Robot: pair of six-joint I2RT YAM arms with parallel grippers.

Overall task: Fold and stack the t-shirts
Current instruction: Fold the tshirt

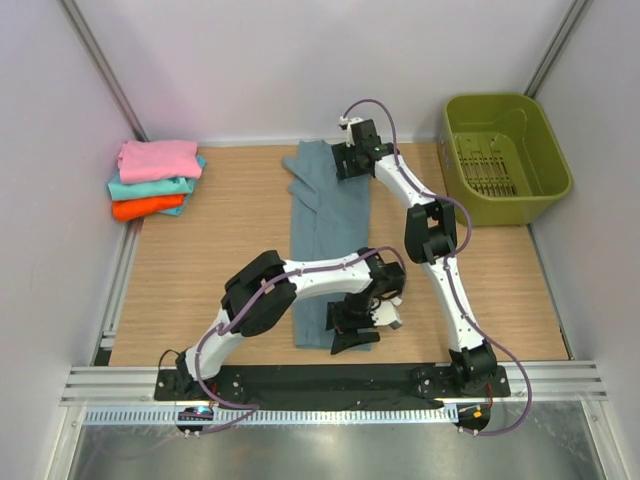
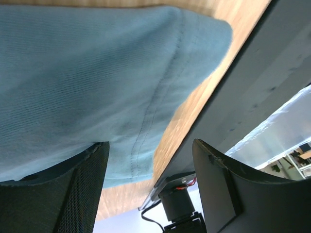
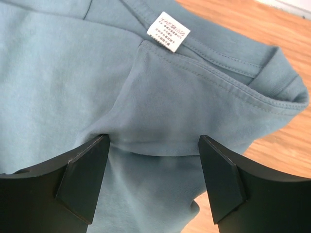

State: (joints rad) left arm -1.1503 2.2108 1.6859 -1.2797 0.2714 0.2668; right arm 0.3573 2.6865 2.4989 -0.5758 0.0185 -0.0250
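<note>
The wooden worktop [image 1: 220,290] fills the middle of the overhead view. Down its centre lies the slate blue-grey t-shirt [image 1: 325,225], folded into a long strip. An olive-green basket [image 1: 455,175] sits at upper right. At upper left the pink t-shirt [image 1: 158,158], teal t-shirt [image 1: 150,187] and orange t-shirt [image 1: 147,207] are stacked. The left gripper [image 2: 150,145] is at the strip's lower hem corner, jaws apart. The right gripper [image 3: 153,138] stands spread wide over the collar, below the white neck label [image 3: 168,31].
</note>
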